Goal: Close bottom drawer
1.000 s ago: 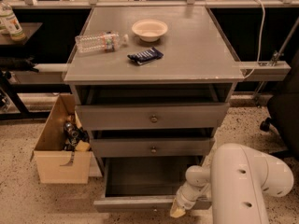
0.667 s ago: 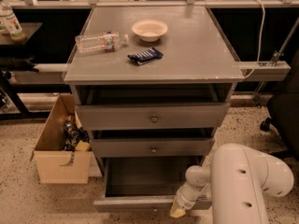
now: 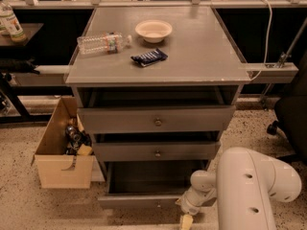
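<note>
The bottom drawer [image 3: 144, 201] is the lowest of three grey drawers in a grey cabinet. It stands pulled out, and its dark, empty-looking box [image 3: 153, 176] shows from above. My gripper [image 3: 186, 220] hangs at the end of the white arm [image 3: 249, 186], at the right end of the drawer's narrow front, low at the picture's bottom edge. It is close against the front's right corner; I cannot tell whether it touches. The middle drawer [image 3: 157, 152] and the top drawer [image 3: 156, 120] stand slightly out.
On the cabinet top [image 3: 206, 51] lie a plastic bottle [image 3: 103, 43], a white bowl [image 3: 153, 30] and a dark snack packet [image 3: 149, 57]. An open cardboard box [image 3: 64, 147] with items stands on the floor left of the cabinet. A chair base [image 3: 283, 123] is at the right.
The bottom drawer's front appears slightly further in than before. The arm and gripper have barely moved.
</note>
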Available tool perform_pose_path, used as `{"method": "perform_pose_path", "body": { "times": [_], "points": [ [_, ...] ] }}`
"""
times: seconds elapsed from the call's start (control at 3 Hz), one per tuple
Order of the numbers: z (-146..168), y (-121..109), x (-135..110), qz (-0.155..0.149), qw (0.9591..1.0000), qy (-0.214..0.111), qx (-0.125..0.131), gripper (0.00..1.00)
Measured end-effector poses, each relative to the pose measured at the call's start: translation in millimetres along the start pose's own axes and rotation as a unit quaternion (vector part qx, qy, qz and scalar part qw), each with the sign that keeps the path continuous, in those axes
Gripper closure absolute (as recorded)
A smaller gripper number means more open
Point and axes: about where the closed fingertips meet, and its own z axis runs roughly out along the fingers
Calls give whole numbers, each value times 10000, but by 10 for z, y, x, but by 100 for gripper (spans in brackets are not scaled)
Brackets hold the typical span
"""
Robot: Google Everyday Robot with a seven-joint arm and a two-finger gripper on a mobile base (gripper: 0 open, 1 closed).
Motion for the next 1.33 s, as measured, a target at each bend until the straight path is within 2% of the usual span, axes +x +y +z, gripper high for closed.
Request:
{"method": "perform_pose_path", "body": {
  "times": [0.33,1.33],
  "points": [
    [5,-1,0,-15,10000,-4,1,16],
    [-126,-518,121,-250,9977,-4,626,86]
  ]
}}
